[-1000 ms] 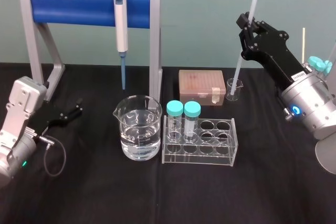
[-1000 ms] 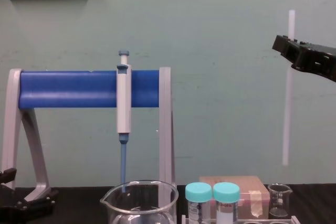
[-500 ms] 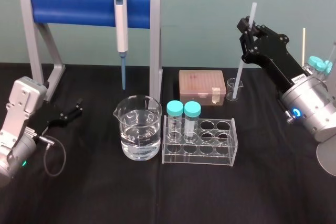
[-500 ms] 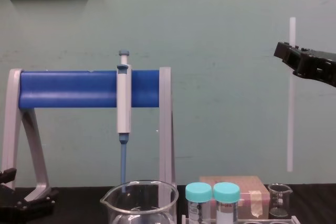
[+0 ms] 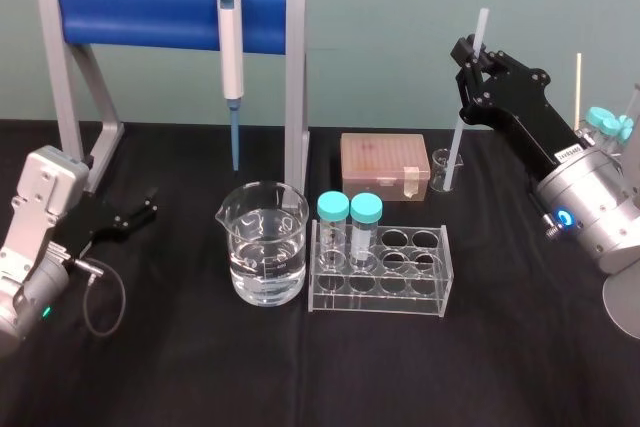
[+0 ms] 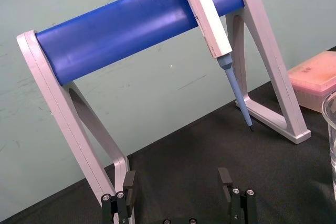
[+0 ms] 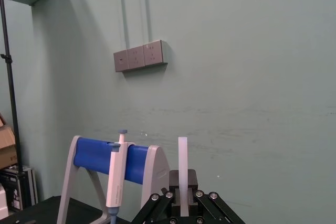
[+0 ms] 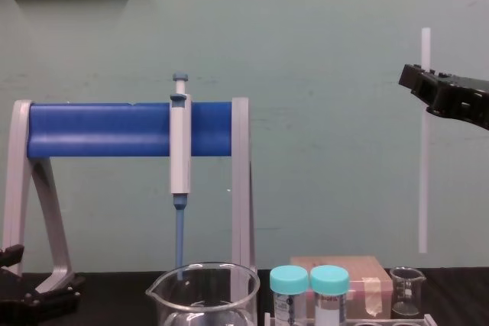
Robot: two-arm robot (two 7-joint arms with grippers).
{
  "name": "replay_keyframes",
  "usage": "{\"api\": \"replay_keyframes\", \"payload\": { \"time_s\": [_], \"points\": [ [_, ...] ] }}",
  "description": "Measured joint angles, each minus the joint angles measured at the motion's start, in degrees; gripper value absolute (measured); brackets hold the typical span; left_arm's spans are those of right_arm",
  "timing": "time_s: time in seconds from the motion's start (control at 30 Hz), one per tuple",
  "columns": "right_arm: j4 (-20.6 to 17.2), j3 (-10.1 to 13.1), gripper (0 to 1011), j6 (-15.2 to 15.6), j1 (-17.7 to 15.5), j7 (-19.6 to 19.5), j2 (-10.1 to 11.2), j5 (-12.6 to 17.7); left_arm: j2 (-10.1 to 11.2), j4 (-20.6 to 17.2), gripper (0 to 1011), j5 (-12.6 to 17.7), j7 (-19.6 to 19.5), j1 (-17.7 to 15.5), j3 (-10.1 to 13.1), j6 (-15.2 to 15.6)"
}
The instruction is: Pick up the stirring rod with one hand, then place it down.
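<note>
Right gripper (image 5: 472,53) clamps the stirring rod (image 5: 456,139) near its top (likely light, stiff, slippery, brittle); left gripper (image 5: 141,209) parked, spread wide.

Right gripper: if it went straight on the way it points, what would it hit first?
The way looks free: the right gripper, shut on the stirring rod, points toward the green wall, with the pipette stand lower and aside. Depth is unclear.

The right tool (image 5: 474,53), clamped on the upright stirring rod (image 8: 423,173), has sunk slightly, bringing the rod's end below it nearer the small beaker (image 8: 406,292).
</note>
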Motion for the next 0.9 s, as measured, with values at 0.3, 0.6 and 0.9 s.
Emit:
{"api": "replay_keyframes", "payload": {
  "time_s": [0.3, 0.6, 0.9],
  "points": [
    [-0.2, 0.0, 74, 0.0, -0.3, -0.1, 0.1, -0.1, 0.0, 0.0, 1000, 0.0, 0.0, 0.0, 0.0, 0.0],
    [-0.2, 0.1, 74, 0.1, -0.2, -0.1, 0.0, -0.1, 0.0, 0.0, 1000, 0.0, 0.0, 0.0, 0.0, 0.0],
    [0.1, 0.0, 74, 0.1, -0.1, 0.0, -0.1, -0.1, 0.0, 0.0, 1000, 0.0, 0.0, 0.0, 0.0, 0.0]
  ]
}}
